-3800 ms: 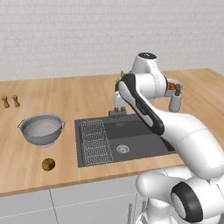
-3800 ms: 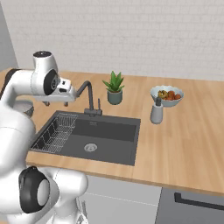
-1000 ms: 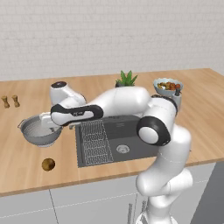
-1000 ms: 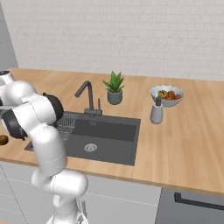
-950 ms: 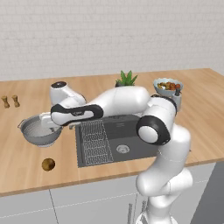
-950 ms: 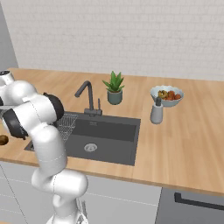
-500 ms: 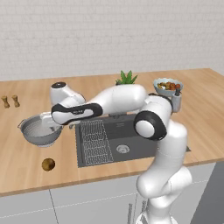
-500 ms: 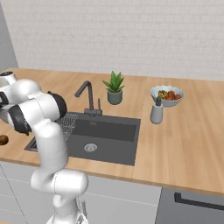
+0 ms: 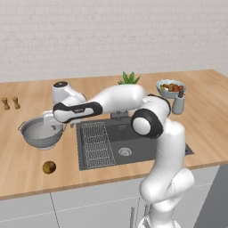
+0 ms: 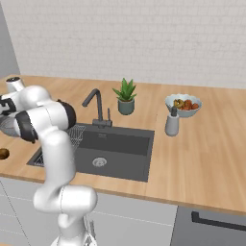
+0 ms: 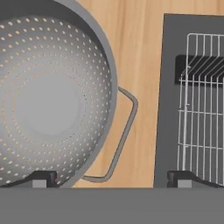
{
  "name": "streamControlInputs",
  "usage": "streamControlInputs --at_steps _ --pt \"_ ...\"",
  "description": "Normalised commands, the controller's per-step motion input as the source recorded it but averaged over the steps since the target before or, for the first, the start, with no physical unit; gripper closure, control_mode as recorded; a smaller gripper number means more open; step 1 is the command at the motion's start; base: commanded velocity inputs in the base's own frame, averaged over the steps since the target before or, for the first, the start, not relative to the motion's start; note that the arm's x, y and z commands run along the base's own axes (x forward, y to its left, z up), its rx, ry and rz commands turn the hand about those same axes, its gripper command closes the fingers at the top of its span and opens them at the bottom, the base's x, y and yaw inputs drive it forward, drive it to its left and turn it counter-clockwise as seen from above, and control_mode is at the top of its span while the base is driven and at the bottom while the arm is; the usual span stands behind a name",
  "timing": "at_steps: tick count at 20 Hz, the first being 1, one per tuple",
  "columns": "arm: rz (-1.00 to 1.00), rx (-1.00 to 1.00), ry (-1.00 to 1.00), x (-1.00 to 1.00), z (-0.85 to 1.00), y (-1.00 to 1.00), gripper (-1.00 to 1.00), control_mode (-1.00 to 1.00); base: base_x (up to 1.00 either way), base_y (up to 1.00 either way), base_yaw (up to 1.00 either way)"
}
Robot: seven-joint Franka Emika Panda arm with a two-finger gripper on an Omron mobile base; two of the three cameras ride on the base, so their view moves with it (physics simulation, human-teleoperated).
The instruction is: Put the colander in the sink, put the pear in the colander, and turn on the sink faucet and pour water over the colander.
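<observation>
Now: reaching for the colander [image 11: 48, 100]

Gripper [image 11: 111, 177] hangs wide open and empty over its sink-side handle [image 11: 124, 131]; the bowl sits on the counter [image 9: 26, 160], beside the sink [image 9: 133, 142].

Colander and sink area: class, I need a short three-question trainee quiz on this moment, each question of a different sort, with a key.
1. True or false: the colander already sits in the sink.
2. Multiple choice: the pear lies A) in the colander, B) on the counter in front of the colander, C) on the wire rack.
3. Short answer: in the hand view, how do the gripper's jaws stand, and which part of the colander lies between the fingertips?

Key:
1. False; it rests on the counter left of the sink.
2. B.
3. Open wide; the colander's side handle and part of its rim lie between them, not gripped.
</observation>
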Motion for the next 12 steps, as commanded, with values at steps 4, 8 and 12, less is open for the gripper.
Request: streamControlInputs --at_steps 4,8,12 --pt "0.00 0.00 0.00 0.33 -0.11 0.06 -1.00 -1.00 0.00 0.00 0.00" --pt "0.00 0.00 0.00 0.35 -0.20 0.17 -1.00 -1.00 0.00 0.00 0.00" --pt "0.00 0.00 0.00 0.31 -0.25 0.25 -1.00 -1.00 0.00 0.00 0.00"
